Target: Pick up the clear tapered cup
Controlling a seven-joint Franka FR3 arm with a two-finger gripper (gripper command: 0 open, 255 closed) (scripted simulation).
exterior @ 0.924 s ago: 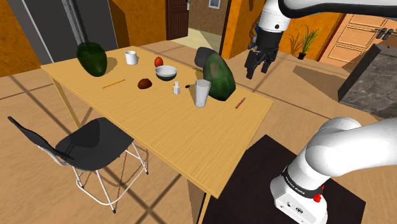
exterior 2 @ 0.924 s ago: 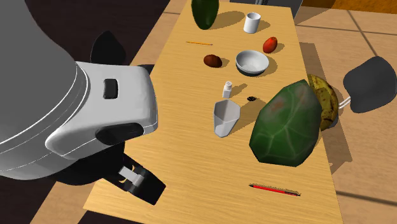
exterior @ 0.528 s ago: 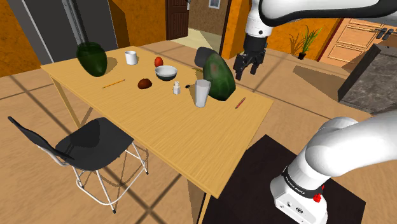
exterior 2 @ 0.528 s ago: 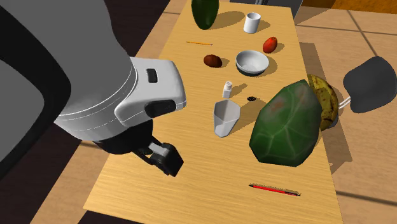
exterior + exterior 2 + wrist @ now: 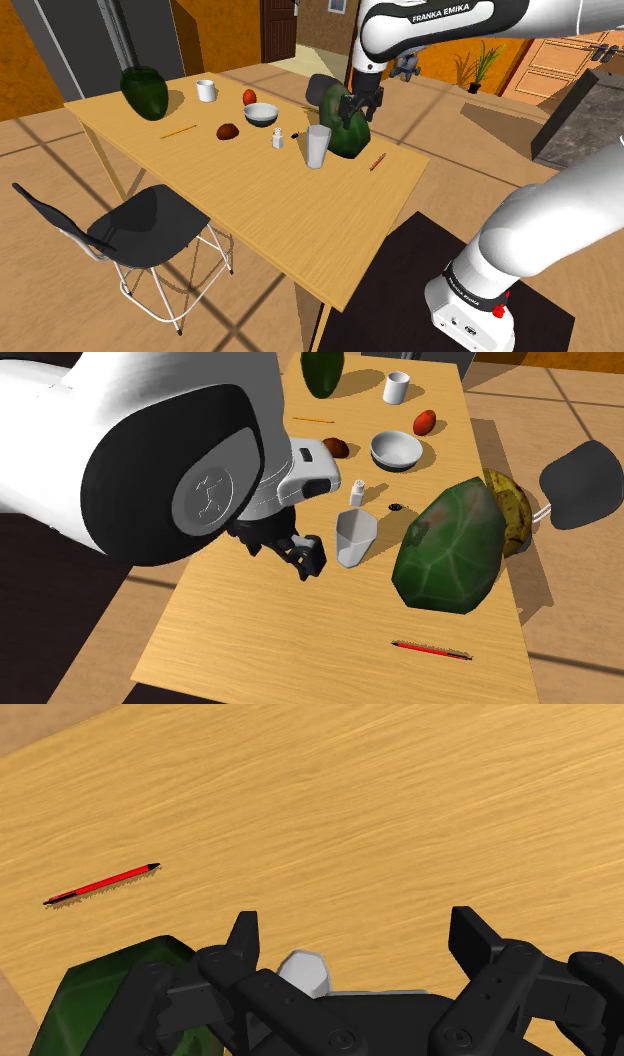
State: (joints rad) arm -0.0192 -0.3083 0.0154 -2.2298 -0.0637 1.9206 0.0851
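Shoulder view: the black gripper (image 5: 352,106) is hanging above the wooden table (image 5: 250,200), showing against the large dark green mottled object (image 5: 345,128). The pale, translucent tapered cup (image 5: 318,146) is standing upright at about 7 o'clock from the gripper, just beside that green object. Second exterior view: the gripper (image 5: 303,557) is hovering at 8 o'clock of the cup (image 5: 352,538), near it but apart. A small white shaker (image 5: 356,492) is standing at the cup's 12 o'clock, a white bowl (image 5: 396,449) is sitting farther off at 1 o'clock, and a red pen (image 5: 431,648) is lying at 5 o'clock. Wrist view: the fingers (image 5: 244,936) are standing wide apart, grasping nothing. The cup's rim (image 5: 303,972) is showing between them, nearer one finger and unclasped.
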